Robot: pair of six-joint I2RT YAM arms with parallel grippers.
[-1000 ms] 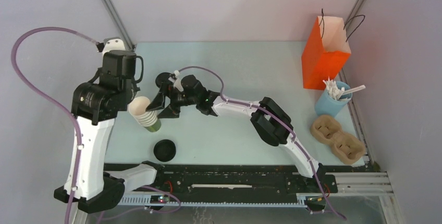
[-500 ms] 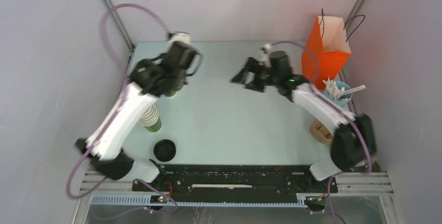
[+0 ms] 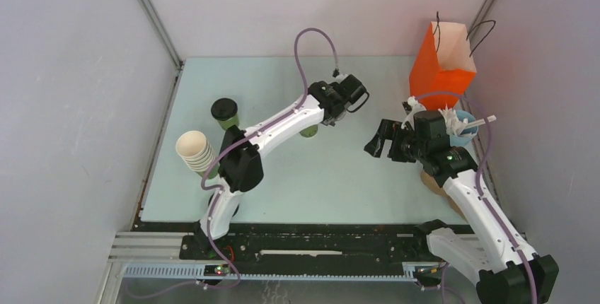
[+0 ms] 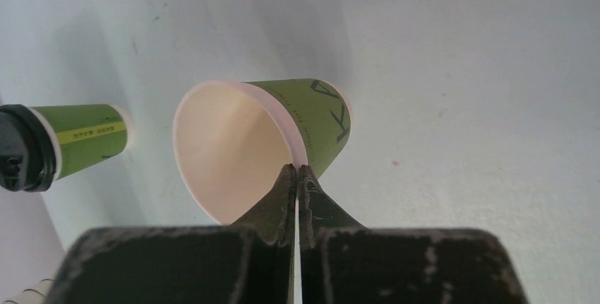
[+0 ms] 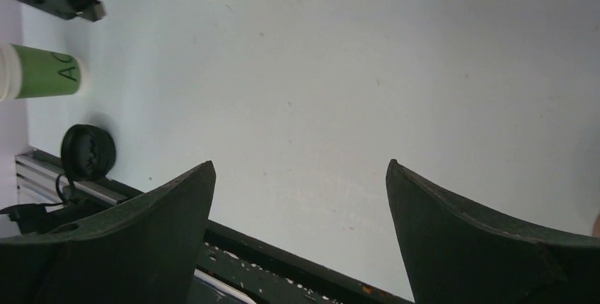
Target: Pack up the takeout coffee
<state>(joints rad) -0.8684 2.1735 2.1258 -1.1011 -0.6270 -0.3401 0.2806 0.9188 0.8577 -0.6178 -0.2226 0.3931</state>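
The takeout coffee (image 3: 225, 111), a lidded green paper cup, stands on the counter (image 3: 318, 177) well to the left of the left end effector (image 4: 297, 171). It is probably light and easy to dent, so a soft hold around the body below the lid seems best. The left end effector is closed, pinching the rim of a lidless cup (image 4: 233, 148). The right end effector (image 5: 300, 170) is wide open and empty.

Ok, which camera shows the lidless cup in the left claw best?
The left wrist view: the lidless cup sits mid-frame, white inside showing, its rim pinched by the shut left claw. The top view shows only a green sliver under the left arm; the right wrist view cuts it off at its upper edge.
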